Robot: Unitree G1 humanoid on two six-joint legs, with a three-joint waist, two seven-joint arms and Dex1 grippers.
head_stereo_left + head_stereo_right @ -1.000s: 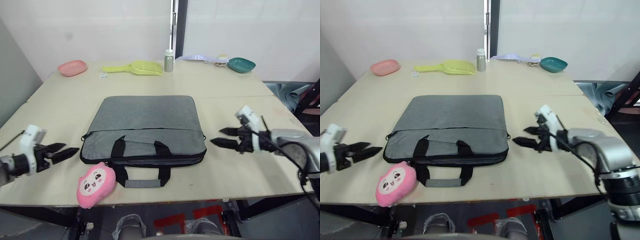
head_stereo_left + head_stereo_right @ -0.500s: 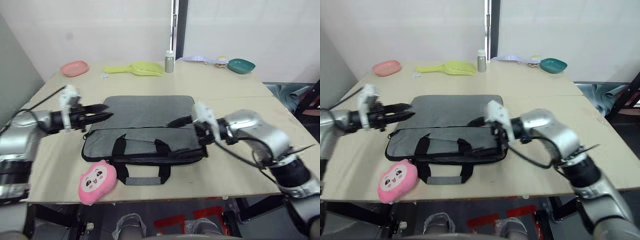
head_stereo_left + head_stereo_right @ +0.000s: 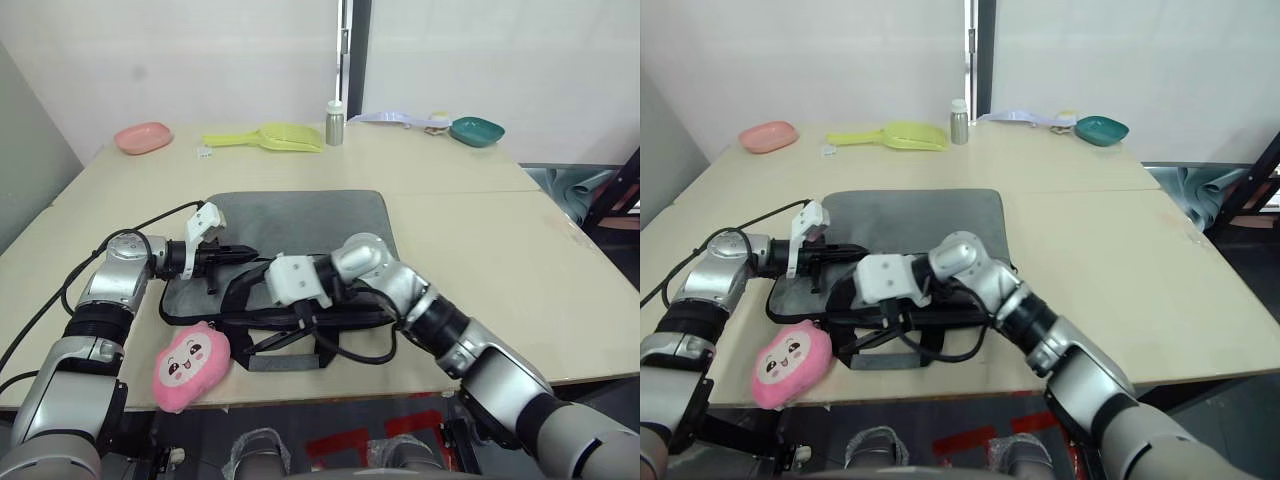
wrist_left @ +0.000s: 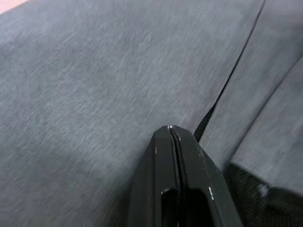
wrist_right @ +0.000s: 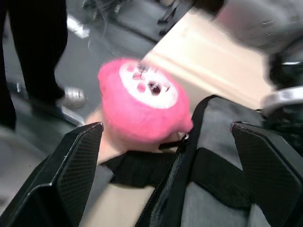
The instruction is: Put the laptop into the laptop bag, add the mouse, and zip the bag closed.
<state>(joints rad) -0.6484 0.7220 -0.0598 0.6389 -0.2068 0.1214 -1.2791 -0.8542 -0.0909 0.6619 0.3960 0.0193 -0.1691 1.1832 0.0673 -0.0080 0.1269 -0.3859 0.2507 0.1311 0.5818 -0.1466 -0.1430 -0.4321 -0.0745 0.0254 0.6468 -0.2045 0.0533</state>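
The laptop bag (image 3: 300, 235) lies flat on the table (image 3: 480, 250), near the middle of the front edge, handles toward that edge. The left end effector (image 3: 240, 254) rests over the bag's left half, fingers pressed together with nothing between them; in the wrist view its tip (image 4: 171, 135) sits against the grey fabric beside the black zipper line. The right end effector (image 5: 165, 137) is spread wide over the bag's front left part, gripping nothing. A pink plush toy (image 3: 191, 365) lies at the bag's front left corner, close to the table's front edge.
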